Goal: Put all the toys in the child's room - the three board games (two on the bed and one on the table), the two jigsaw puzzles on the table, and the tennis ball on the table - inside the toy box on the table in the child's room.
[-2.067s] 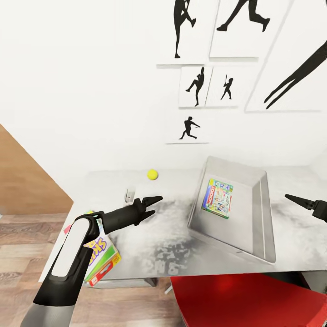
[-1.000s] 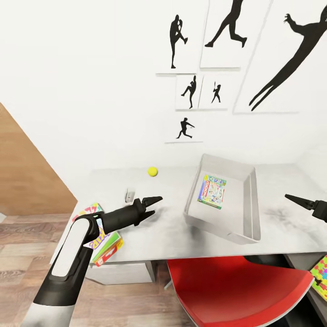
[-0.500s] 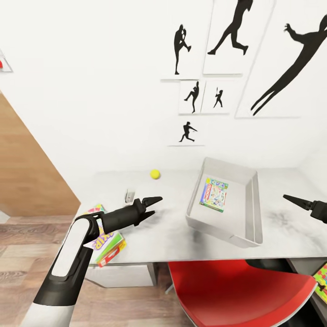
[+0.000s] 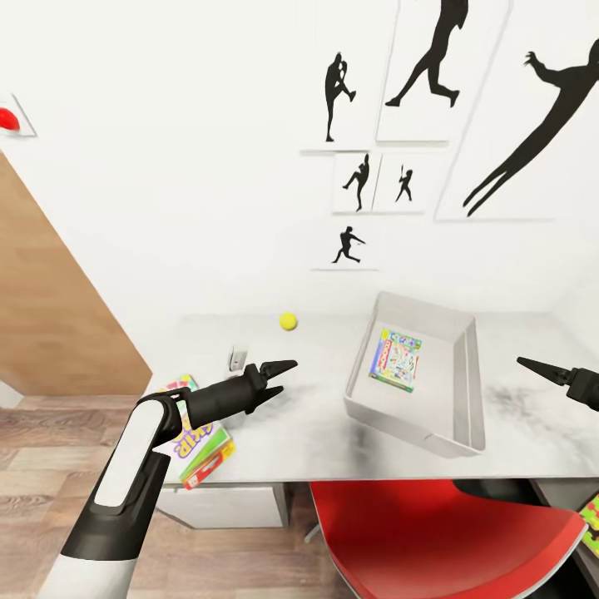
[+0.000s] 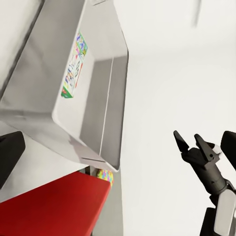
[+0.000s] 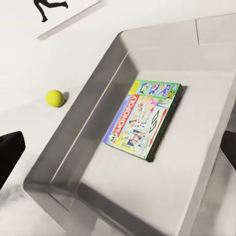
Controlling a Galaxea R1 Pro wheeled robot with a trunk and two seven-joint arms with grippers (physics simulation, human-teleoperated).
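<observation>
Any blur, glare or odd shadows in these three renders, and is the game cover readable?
Head view: sharp, flat lighting, mottled dark smudges on the table, soft shadow under the tennis ball. Right wrist view: crisp, the board game in the toy box reads MONOPOLY. Left wrist view: washed-out white background, the cover too oblique to read.

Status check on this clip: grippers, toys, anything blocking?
Left gripper open, empty, above the table. Right gripper empty, open. One board game in the toy box; tennis ball on the table. Red chair under the table's front edge.
</observation>
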